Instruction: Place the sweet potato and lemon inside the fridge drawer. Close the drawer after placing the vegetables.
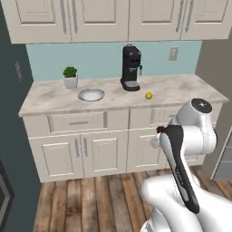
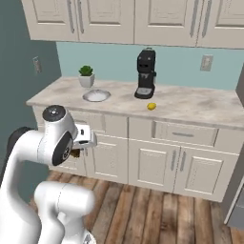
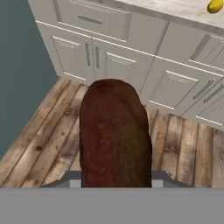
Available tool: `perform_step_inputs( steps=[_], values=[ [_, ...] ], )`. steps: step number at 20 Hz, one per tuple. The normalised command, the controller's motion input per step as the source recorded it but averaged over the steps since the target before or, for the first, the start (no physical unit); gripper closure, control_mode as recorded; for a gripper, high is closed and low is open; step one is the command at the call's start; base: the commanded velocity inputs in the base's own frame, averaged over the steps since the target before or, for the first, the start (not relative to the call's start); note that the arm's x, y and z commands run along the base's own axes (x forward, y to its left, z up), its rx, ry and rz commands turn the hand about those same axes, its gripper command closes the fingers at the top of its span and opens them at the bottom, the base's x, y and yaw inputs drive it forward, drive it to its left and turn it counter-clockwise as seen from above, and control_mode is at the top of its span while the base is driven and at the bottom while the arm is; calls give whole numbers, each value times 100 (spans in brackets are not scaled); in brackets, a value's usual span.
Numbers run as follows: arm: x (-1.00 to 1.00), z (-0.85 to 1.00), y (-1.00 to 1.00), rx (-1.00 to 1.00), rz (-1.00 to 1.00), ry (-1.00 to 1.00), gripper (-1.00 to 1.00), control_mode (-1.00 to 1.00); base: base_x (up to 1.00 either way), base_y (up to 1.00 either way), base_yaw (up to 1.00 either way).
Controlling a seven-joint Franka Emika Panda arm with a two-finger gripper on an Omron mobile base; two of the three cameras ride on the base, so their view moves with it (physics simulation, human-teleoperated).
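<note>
Sweet potato (image 3: 114, 133) sits clamped in my fingers, out in front of the counter (image 1: 181, 88); it looks firm and stubby, best held mid-body. Lemon (image 1: 148, 95) lies right of the coffee machine (image 1: 131, 68).

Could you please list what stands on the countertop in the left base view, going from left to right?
Potted plant → white plate → coffee machine → lemon.
</note>
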Motion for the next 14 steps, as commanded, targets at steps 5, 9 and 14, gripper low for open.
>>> perform_step_inputs(
  steps=[5, 9, 14],
  values=[
    [0, 0, 0, 0, 0, 0, 100, 100, -100, 0, 28],
    [0, 0, 0, 0, 0, 0, 100, 100, -98, -2, 25],
    [0, 0, 0, 0, 0, 0, 100, 100, -94, -14, 19]
  ],
)
